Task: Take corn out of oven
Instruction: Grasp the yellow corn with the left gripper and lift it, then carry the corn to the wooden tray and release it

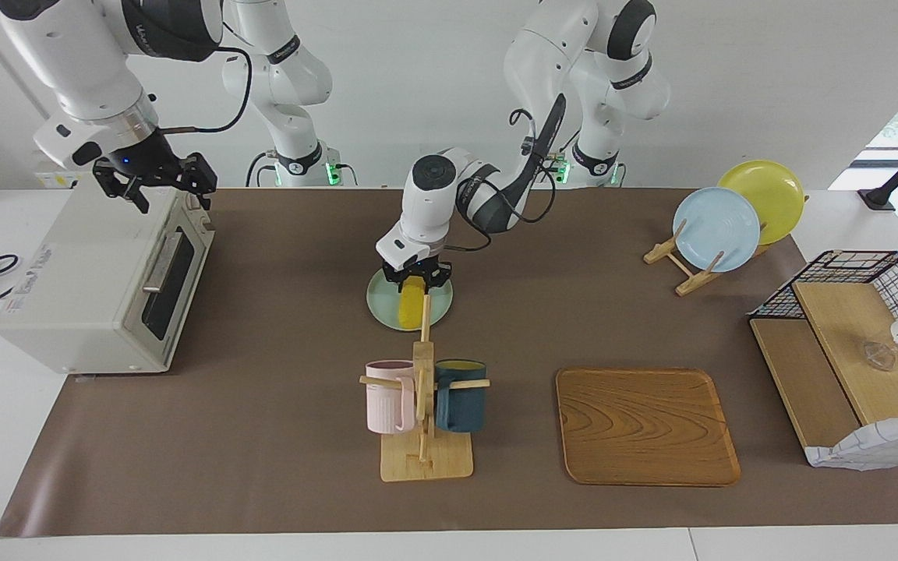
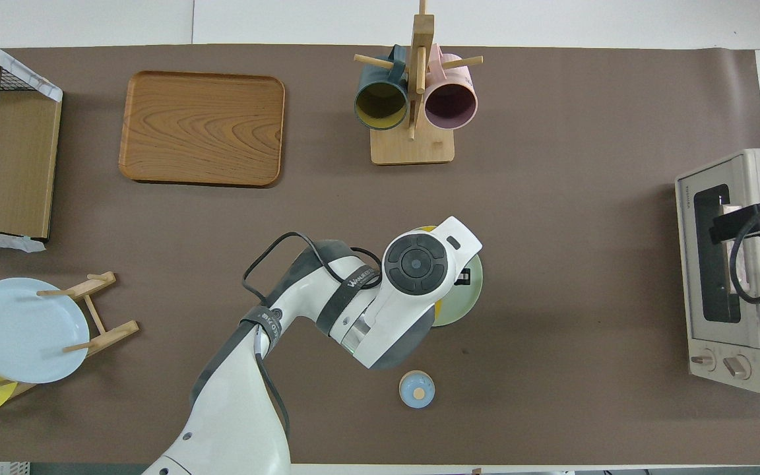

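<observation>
Your left end effector point(image 1: 415, 279) points straight down at mid-table with fingers half open, while your right end effector point(image 1: 159, 178) hangs raised at its own end, fingers spread.

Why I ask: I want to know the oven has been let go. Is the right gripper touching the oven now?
Apart. In the facing view the right gripper hangs open over the oven.
</observation>
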`<state>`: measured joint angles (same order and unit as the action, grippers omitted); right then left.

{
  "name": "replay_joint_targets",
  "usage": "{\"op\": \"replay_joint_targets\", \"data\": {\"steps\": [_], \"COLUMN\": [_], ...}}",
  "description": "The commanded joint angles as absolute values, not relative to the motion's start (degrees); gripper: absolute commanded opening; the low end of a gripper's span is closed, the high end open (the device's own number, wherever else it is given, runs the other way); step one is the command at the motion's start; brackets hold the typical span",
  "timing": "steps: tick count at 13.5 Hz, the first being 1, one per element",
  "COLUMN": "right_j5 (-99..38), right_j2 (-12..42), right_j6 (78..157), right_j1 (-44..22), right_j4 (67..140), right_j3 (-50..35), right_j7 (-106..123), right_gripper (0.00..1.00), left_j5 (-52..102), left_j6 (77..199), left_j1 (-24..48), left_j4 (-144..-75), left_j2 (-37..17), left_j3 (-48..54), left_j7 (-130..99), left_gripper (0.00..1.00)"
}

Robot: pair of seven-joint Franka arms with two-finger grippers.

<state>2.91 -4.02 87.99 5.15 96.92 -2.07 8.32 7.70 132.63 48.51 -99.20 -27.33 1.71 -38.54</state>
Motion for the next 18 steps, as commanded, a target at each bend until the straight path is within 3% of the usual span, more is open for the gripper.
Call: {"op": "replay_joint_targets", "data": {"steps": [1,6,11,14,18], "right_j5": [3.34,3.78,4.4,4.14,2.82], "right_j2": [-3.34,-2.73,-2.02,-0.7,-0.61], "right_j6": [83.42,81.84,82.0,81.83,83.05], "right_j1": [5.1,2.64,-2.46,-2.11,-0.71], "right_j4": [94.83,93.61,92.29,90.7,91.14], "right_j3": [-2.37,-2.11,1.14,1.23,0.79], "right_j7": [5.38,2.37,2.02,2.02,2.02], "right_gripper": [1.0,1.0,1.0,1.0,1.0], "left_j5": [6.86,4.85,4.04,4.13,4.04], "left_j6": [129.12,121.83,115.93,116.37,115.58], "left_j1": [48.87,40.81,26.57,18.48,13.02], "left_j4": [-96.51,-96.42,-91.24,-88.44,-73.5], "left_j2": [-26.72,-19.7,-20.56,-23.19,-35.66], "left_j3": [0.09,-0.18,-0.09,0.09,-0.09], "left_j7": [-40.43,-38.94,-24.72,-17.43,-12.41], "left_gripper": [0.0,0.0,0.0,0.0,0.0]}}
